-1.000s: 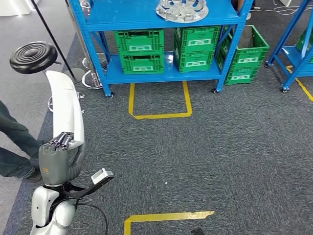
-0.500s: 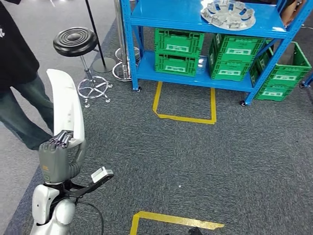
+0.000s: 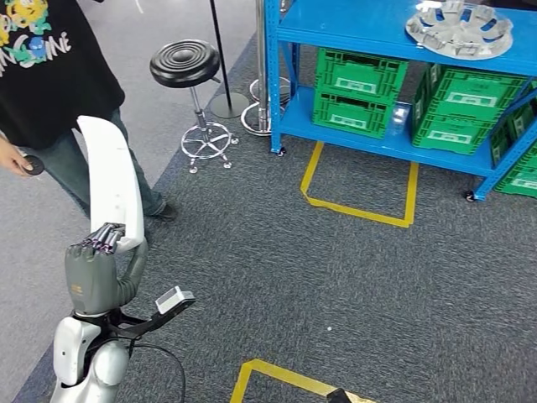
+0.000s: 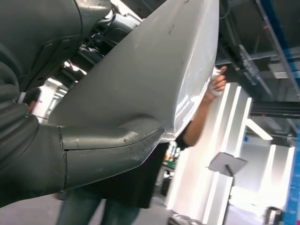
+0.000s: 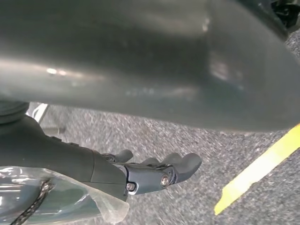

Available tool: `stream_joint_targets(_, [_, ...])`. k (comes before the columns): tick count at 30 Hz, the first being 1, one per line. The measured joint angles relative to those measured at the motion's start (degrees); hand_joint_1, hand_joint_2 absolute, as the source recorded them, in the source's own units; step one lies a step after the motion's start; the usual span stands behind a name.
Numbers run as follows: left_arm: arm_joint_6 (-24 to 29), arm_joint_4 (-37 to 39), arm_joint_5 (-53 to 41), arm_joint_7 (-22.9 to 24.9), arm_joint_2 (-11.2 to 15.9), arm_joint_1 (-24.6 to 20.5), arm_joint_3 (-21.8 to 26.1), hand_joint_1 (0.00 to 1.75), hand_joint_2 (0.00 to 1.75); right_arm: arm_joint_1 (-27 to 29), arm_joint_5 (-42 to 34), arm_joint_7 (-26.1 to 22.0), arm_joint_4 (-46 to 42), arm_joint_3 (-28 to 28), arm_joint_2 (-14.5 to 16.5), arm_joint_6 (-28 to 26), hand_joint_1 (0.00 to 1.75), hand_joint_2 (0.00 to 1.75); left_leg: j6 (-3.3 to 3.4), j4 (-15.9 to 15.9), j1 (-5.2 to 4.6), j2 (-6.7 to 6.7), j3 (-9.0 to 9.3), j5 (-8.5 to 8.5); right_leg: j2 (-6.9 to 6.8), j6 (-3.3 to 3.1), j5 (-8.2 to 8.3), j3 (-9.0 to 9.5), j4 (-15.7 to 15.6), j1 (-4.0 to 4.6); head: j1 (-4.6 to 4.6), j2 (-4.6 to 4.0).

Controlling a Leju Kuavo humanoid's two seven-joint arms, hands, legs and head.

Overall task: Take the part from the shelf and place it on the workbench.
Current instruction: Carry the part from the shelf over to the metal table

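The robot's left hand grips a white curved part, held upright away from the blue shelf; its right hand hangs loosely open, holding nothing; workbench delivery apparently remains.

Our head view looks down across carpet toward the shelf; wrist views sit close behind each hand, the right sharing that carpet.

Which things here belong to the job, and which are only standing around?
Job: white curved part, held upright by the left hand; right hand, holding nothing.

Around: blue shelf, green crates, round metal piece, black stool, a person.
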Motion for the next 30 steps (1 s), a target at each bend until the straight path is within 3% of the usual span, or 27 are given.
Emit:
stream_joint_targets(1, [0.00,0.09,-0.02,0.05,0.03,-0.01,-0.11,1.75,1.75,-0.01,0.05,0.02,0.01,0.00,-0.01,-0.19,0.00,0.00,0.15,-1.13,-0.01,0.14,0.64,1.16,-0.79,-0.04,-0.08,0.09,0.00,0.09,0.00,0.00])
stream_joint_targets(2, [0.00,0.15,-0.05,0.11,0.05,-0.05,-0.26,1.75,1.75,-0.07,0.13,0.02,0.00,0.00,-0.01,-0.34,0.00,0.00,0.45,-4.24,-0.10,0.58,2.29,3.01,-1.51,-0.04,-0.18,0.25,0.00,0.18,0.01,0.00])
stream_joint_targets(4, [0.00,0.19,-0.11,0.21,0.06,-0.36,-0.58,1.75,1.75,-0.18,0.35,0.08,-0.01,0.00,0.02,-0.67,0.00,0.00,1.54,-12.03,-0.90,3.72,6.31,5.85,-2.80,0.11,-0.45,0.56,0.01,0.45,0.00,0.00])
stream_joint_targets(6, [0.00,0.21,-0.13,0.29,0.05,-0.81,-0.84,1.75,1.75,-0.19,0.57,0.24,-0.02,0.00,0.04,-0.93,0.00,0.00,2.42,-15.79,-1.72,6.01,8.03,6.28,-4.17,0.42,-0.69,0.71,-0.03,0.75,-0.02,0.00])
stream_joint_targets(8, [0.00,0.25,-0.14,0.40,0.14,-0.97,-0.93,1.75,1.75,-0.22,0.72,0.37,-0.02,0.00,0.06,-1.01,0.00,0.00,2.87,-16.33,-1.73,4.81,7.97,6.42,-5.54,0.81,-0.91,0.87,-0.18,0.87,-0.04,0.00])
stream_joint_targets(9, [0.02,0.27,-0.14,0.46,0.19,-0.98,-0.94,1.75,1.75,-0.29,0.78,0.38,-0.02,0.00,0.07,-1.01,0.00,0.00,3.10,-16.70,-1.54,4.00,8.03,6.67,-4.86,1.05,-1.31,0.79,0.10,0.77,-0.02,0.00])
stream_joint_targets(11, [0.03,0.32,-0.15,0.55,0.16,-1.16,-1.05,1.75,1.75,-0.39,0.81,0.38,-0.02,0.00,0.08,-1.02,0.00,0.00,3.61,-17.36,-1.09,2.42,8.19,7.21,-1.39,1.48,-3.51,-0.78,3.57,0.54,0.19,0.00])
stream_joint_targets(12, [0.03,0.38,-0.17,0.58,0.11,-1.25,-1.12,1.75,1.75,-0.34,0.81,0.38,-0.02,0.00,0.08,-1.03,0.00,0.00,3.74,-17.44,-1.01,1.66,8.13,7.31,0.64,1.63,-5.22,-2.38,6.99,0.43,0.33,0.00])
stream_joint_targets(14, [0.02,0.60,-0.19,0.61,0.04,-1.26,-1.19,1.75,1.75,-0.06,0.78,0.46,-0.02,0.00,0.08,-1.03,0.00,0.00,3.88,-17.39,-0.95,-0.09,8.03,7.38,2.02,1.92,-7.87,-6.00,14.16,0.40,0.48,0.00])
stream_joint_targets(15, [0.02,0.74,-0.20,0.61,0.04,-1.20,-1.19,1.75,1.75,0.06,0.76,0.50,-0.02,0.00,0.08,-1.03,0.00,0.00,3.87,-17.34,-0.92,-0.99,8.04,7.39,2.13,2.05,-7.83,-6.95,15.68,0.38,0.49,0.00])
stream_joint_targets(16, [0.02,0.86,-0.20,0.61,0.05,-1.16,-1.19,1.75,1.75,0.12,0.76,0.53,-0.02,0.00,0.08,-1.04,0.00,0.00,3.81,-17.24,-0.85,-1.92,8.07,7.40,2.20,2.18,-6.64,-6.90,15.05,0.33,0.48,0.00])
stream_joint_targets(18, [0.02,1.00,-0.20,0.61,0.04,-1.14,-1.19,1.75,1.75,0.11,0.77,0.54,-0.02,0.00,0.08,-1.05,0.00,0.00,3.41,-16.78,-0.56,-3.64,8.07,7.22,3.33,2.49,-2.37,-4.08,8.27,-0.02,0.49,0.00])
stream_joint_targets(19, [0.02,1.03,-0.20,0.61,0.04,-1.19,-1.19,1.75,1.75,0.08,0.78,0.54,-0.02,0.00,0.08,-1.04,0.00,0.00,3.06,-16.28,-0.49,-4.43,7.87,7.04,4.87,2.64,-1.01,-2.40,4.59,-0.29,0.53,0.00])
stream_joint_targets(21, [0.01,1.07,-0.19,0.63,0.03,-1.31,-1.20,1.75,1.75,0.06,0.79,0.56,-0.02,0.01,0.08,-1.03,0.00,0.00,2.35,-15.56,-0.39,-5.82,7.25,6.94,7.09,2.45,-0.44,-0.50,1.07,-0.58,0.54,0.00])
stream_joint_targets(22, [0.01,1.10,-0.19,0.64,0.06,-1.36,-1.21,1.75,1.75,0.06,0.78,0.60,-0.02,0.01,0.08,-1.00,0.00,0.00,2.01,-15.41,-0.33,-6.52,6.93,7.08,7.35,2.15,-0.66,-0.25,0.88,-0.51,0.52,0.00])
stream_joint_targets(24, [0.01,1.17,-0.16,0.68,0.21,-1.37,-1.21,1.75,1.75,0.05,0.75,0.72,-0.02,0.01,0.08,-0.83,0.00,0.00,1.50,-15.36,-0.12,-7.22,6.58,7.30,5.99,1.42,-0.42,-0.13,0.85,-0.41,0.49,0.00])
stream_joint_targets(26, [0.01,1.35,-0.11,0.75,0.36,-1.81,-1.26,1.75,1.75,0.00,0.82,0.90,-0.02,0.01,0.07,-0.62,0.00,0.00,1.00,-12.55,-0.20,-4.55,5.20,5.65,4.45,0.72,-0.24,0.02,0.60,-0.40,0.17,0.00])
stream_joint_targets(28, [0.00,1.75,-0.06,0.88,0.40,-2.62,-1.54,1.75,1.75,0.09,0.91,1.16,-0.02,0.01,0.06,-0.52,0.00,0.00,0.53,-5.45,-0.20,-1.02,1.89,2.18,2.66,0.24,-0.33,0.11,0.53,-0.16,-0.15,0.00])
stream_joint_targets(30, [0.00,2.34,0.02,0.97,0.44,-3.14,-1.94,1.75,1.75,0.21,0.89,1.34,-0.01,0.01,0.03,-0.60,0.00,0.00,0.34,0.30,-0.02,-0.11,-0.76,0.31,0.84,0.04,-0.48,0.13,0.53,0.00,-0.18,0.00])
